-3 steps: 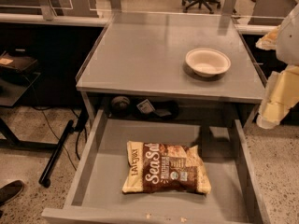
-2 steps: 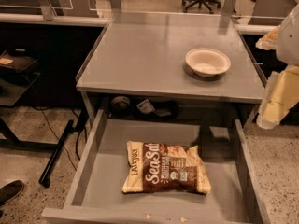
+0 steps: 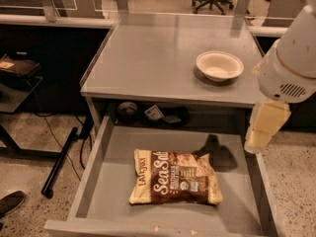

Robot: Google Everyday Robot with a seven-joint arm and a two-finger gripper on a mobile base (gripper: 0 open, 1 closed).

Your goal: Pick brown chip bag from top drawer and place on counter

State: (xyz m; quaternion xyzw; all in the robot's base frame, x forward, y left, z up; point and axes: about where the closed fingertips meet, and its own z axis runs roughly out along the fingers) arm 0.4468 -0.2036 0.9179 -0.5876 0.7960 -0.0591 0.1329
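Brown chip bag [image 3: 175,177] lies flat in the top drawer [image 3: 116,149], lower centre. The gripper [image 3: 265,127] hangs at the right edge, spread wide open. Risk: coming down from there it could clip the drawer wall or counter [image 3: 158,53] lip, or the crinkly bag could slip.

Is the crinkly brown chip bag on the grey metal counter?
No, the brown chip bag lies in the open grey metal top drawer, end effector hanging near its right wall.
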